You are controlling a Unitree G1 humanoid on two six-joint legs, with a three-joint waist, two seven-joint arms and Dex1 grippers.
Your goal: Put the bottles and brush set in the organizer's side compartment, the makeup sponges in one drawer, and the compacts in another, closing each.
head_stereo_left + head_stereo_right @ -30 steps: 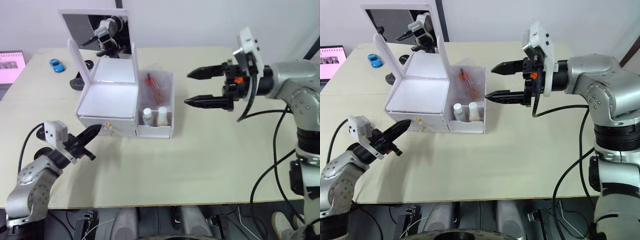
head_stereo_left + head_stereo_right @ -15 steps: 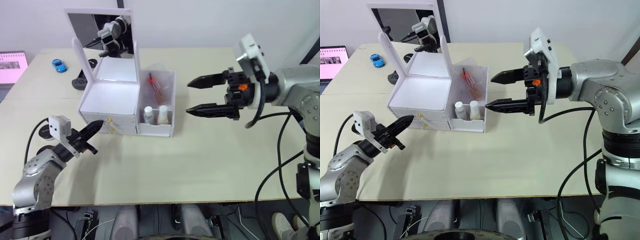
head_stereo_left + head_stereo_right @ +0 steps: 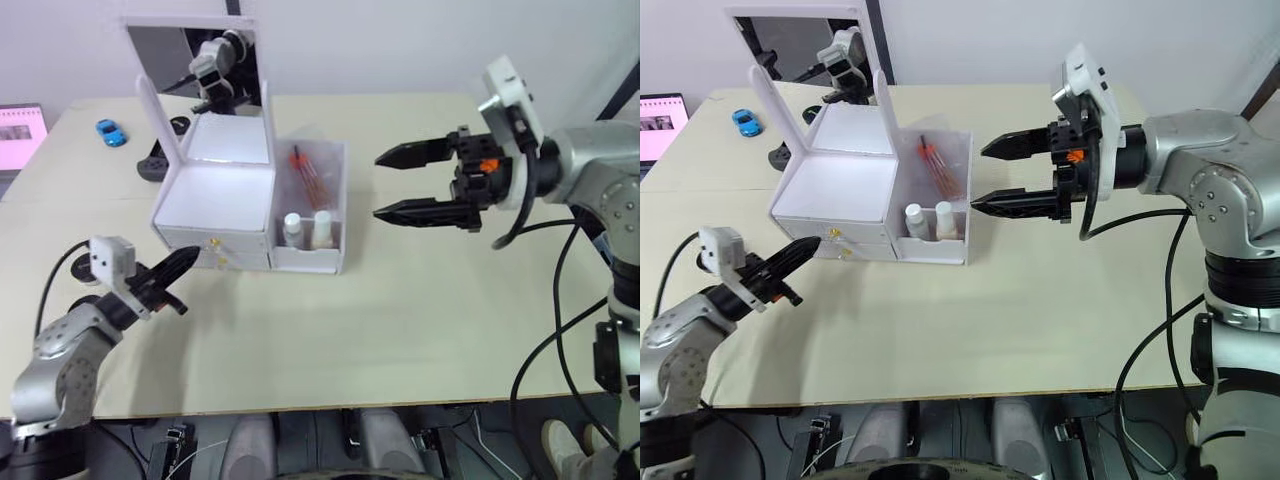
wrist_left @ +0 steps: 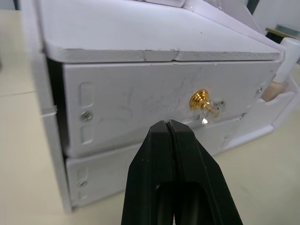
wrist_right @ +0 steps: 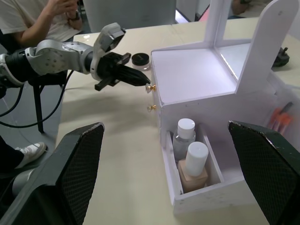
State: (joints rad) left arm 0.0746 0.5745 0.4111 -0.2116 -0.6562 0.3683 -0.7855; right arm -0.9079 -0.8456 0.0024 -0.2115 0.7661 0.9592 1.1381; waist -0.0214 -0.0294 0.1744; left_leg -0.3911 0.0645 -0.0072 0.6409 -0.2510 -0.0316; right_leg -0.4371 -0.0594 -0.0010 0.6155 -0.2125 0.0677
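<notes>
The white organizer (image 3: 215,205) stands on the table with its mirror raised. Its side compartment holds two bottles (image 3: 292,228) (image 3: 324,225) at the front and the brush set (image 3: 308,175) behind them. Both drawers sit flush with the front. My left gripper (image 3: 188,260) is shut and empty, its tip just short of the upper drawer's gold knob (image 4: 205,103). My right gripper (image 3: 377,185) hangs open and empty in the air, to the right of the side compartment. A round black compact (image 5: 140,59) lies on the table near my left gripper. The makeup sponges are out of view.
A blue toy car (image 3: 110,130) and a black object (image 3: 152,165) lie behind the organizer on the left. A pink screen (image 3: 22,130) sits at the far left edge. A seated person (image 5: 42,18) is beyond the table's left side.
</notes>
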